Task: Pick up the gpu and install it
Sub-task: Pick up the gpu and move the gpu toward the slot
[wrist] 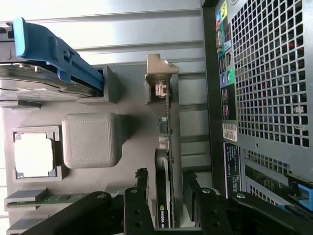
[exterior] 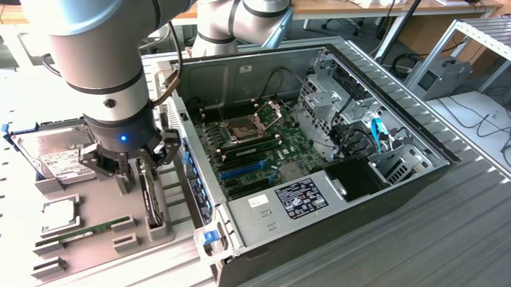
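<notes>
The flat black gpu card (exterior: 152, 203) with a silver end bracket is found standing on edge in the grey moulded holder (exterior: 96, 200), just beside the open black computer case (exterior: 351, 227). The black fingers (wrist: 190, 186) are spread on either side of it.

I am watching the gpu (exterior: 152, 202) standing upright on its long edge in a slot of the gray holder tray (exterior: 100, 203), just beside the open computer case (exterior: 231, 75). From the wrist view it is showing edge-on: a thin black body, a green board edge and a pale metal end bracket (wrist: 159, 73). Its fan side is probably facing away from the case, though I cannot tell.
</notes>
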Controlling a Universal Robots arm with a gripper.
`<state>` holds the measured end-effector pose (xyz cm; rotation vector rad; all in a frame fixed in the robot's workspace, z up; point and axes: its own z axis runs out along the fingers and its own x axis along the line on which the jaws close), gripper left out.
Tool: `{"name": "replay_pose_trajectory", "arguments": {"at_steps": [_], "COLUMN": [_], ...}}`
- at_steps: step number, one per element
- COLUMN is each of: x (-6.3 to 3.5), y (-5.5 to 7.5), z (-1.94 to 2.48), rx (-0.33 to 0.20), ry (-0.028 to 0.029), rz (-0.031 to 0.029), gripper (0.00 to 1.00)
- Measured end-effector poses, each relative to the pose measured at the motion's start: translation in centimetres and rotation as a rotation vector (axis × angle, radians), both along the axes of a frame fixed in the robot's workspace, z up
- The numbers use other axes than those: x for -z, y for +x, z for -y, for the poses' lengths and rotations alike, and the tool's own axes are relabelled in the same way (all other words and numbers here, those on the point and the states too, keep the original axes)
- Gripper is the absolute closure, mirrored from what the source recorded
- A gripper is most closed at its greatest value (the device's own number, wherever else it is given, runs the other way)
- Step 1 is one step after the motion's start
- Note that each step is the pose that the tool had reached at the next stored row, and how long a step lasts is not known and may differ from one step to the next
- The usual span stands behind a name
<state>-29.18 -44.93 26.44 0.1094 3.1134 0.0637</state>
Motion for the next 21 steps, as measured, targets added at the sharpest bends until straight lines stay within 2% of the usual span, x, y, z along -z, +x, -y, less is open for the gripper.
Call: {"name": "replay_pose_trajectory", "arguments": {"at_steps": [5,10,17,21], "x": [0.78,1.25,2.0,2.05], "y": [0.0,-0.1,-0.1,-0.1], "z": [-0.04,-0.57,-0.59,-0.59], "rx": [0.0,0.0,0.0,0.0], "ry": [-0.0012,-0.0016,-0.0018,-0.0021], "rz": [-0.0001,0.0001,0.0001,-0.0001], "gripper": [0.58,0.58,0.58,0.58]}}
